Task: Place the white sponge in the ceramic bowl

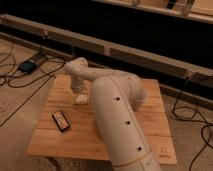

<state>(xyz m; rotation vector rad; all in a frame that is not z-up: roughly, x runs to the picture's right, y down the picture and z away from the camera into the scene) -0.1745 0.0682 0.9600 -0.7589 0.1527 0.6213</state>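
The white sponge [82, 100] lies on the wooden table [150, 125] at its back left part. My gripper [78, 90] hangs down from the wrist right over the sponge, at or just above its top. My big white arm [112, 107] runs across the middle of the table and hides much of it. The ceramic bowl shows only in part, behind the arm's elbow at the right.
A black rectangular device [61, 121] with a reddish-white face lies near the table's front left. A black box [28, 65] and cables lie on the floor to the left, more cables [192, 114] to the right. A dark wall with a ledge runs behind.
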